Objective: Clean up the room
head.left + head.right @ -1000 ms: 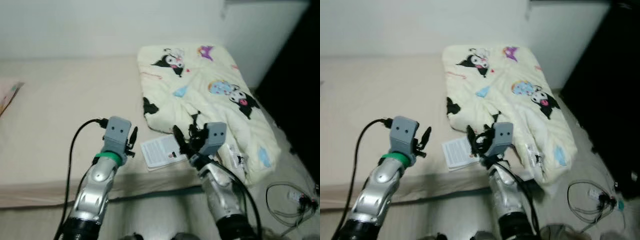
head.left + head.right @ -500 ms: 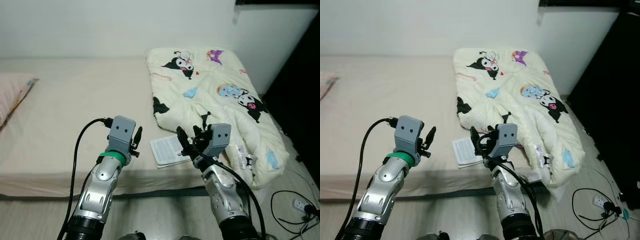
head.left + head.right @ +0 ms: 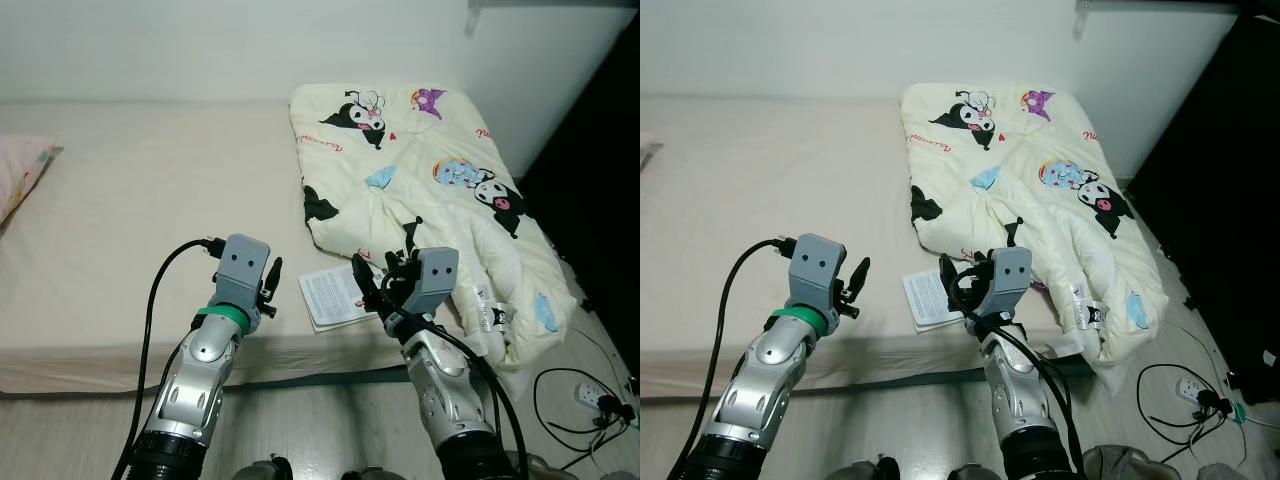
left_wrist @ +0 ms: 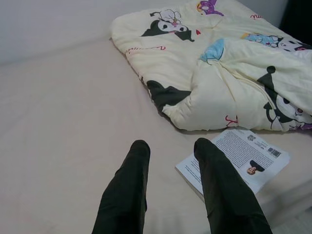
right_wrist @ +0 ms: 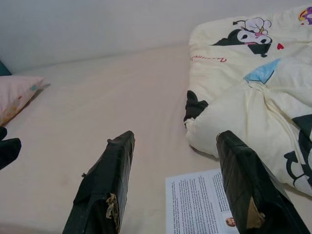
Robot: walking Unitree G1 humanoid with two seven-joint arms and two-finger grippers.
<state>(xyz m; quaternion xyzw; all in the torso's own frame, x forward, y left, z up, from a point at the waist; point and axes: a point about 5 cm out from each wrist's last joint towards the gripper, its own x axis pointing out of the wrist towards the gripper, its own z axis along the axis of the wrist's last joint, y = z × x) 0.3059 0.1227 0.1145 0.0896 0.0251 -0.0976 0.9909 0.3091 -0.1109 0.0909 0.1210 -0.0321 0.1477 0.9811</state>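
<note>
The bed (image 3: 130, 200) carried a beige sheet and ran along the white wall (image 3: 200, 45). A cream quilt (image 3: 420, 190) printed with cartoon figures lay crumpled over the bed's right end, its lower part hanging over the front right corner toward the floor. A pink pillow (image 3: 20, 180) rested at the bed's left edge. A booklet (image 3: 335, 295) lay flat at the bed's front edge, just beside the quilt's near fold. Cables (image 3: 585, 395) lay on the floor off the bed's right corner.

The left gripper (image 4: 168, 183) hovered above the sheet near the front edge, its fingers (image 4: 129, 185) set a narrow gap apart and gripping nothing; the booklet lay just beside one fingertip. The right gripper (image 5: 175, 185) hovered above the booklet, with its fingers (image 5: 109, 180) spread wide and empty.
</note>
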